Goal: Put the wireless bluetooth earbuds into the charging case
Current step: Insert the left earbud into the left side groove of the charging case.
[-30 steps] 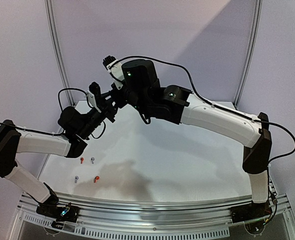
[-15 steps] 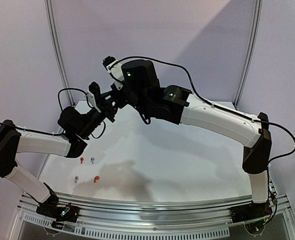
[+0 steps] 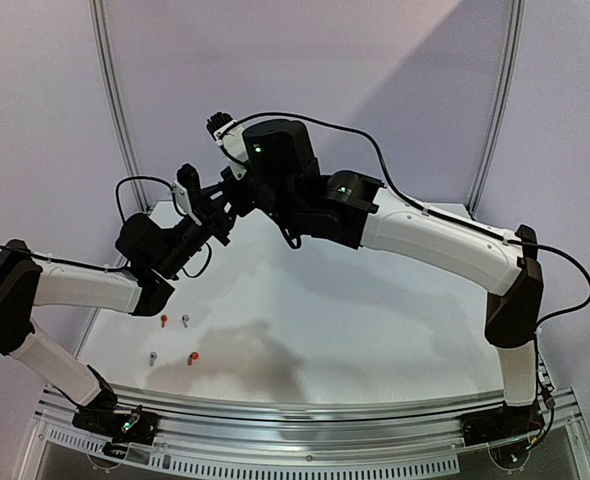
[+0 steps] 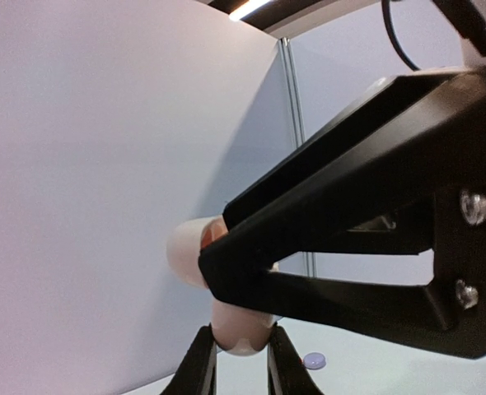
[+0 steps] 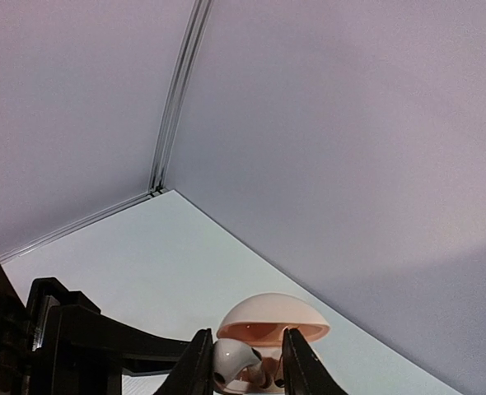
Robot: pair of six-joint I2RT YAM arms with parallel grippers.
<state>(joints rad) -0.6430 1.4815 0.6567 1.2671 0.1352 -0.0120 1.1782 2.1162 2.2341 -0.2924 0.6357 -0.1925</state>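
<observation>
— How far along?
— Left tool (image 4: 239, 364) clamps the open charging case (image 5: 272, 317) in the air. Right tool (image 5: 247, 362) straddles a white earbud (image 5: 229, 362) at its mouth; pinching or loose, I cannot tell. Four earbuds (image 3: 163, 320) lie on the worktop (image 3: 375, 320), unseated.

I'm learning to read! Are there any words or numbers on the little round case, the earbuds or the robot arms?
None: no word, number, brand or sign can be read in any view. The case, the earbuds and the arms all look plain.
</observation>
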